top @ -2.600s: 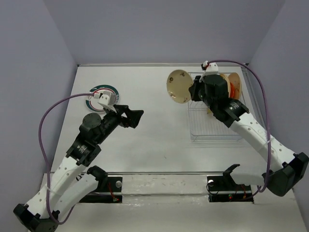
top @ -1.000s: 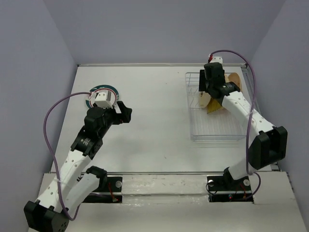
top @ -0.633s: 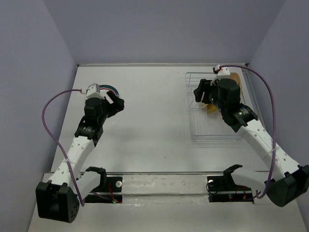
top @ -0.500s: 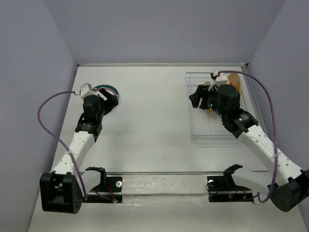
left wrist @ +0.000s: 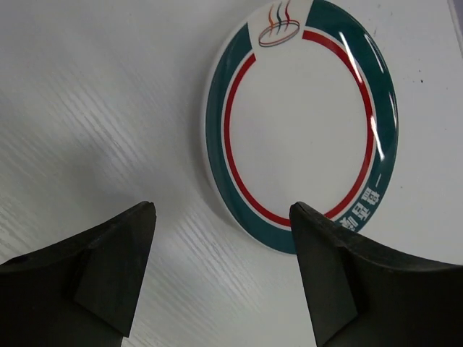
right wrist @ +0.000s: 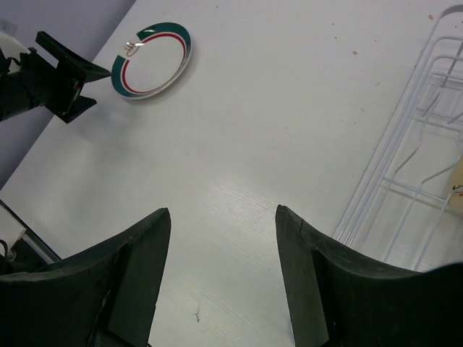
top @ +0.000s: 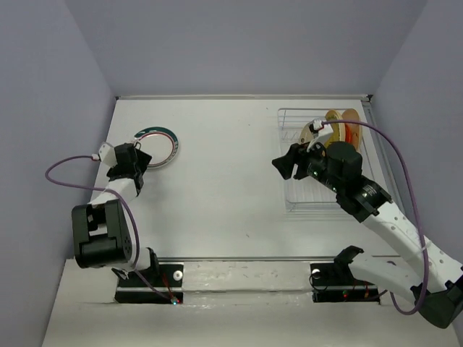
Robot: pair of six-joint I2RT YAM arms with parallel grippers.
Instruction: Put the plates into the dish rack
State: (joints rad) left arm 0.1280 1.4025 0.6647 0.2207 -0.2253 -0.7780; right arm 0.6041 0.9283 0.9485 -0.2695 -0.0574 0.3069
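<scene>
One green-rimmed plate just ahead of left end effector, spread, empty; right end effector likewise, beside dish rack.

Wears white shells along the left arm and the right arm, broken by black joint housings. Trails a thin purple cable from a small white connector at each wrist. Ends in matte black, wedge-shaped fingers with flat inner faces.

lone plate on table left, plates in dish rack right
</scene>
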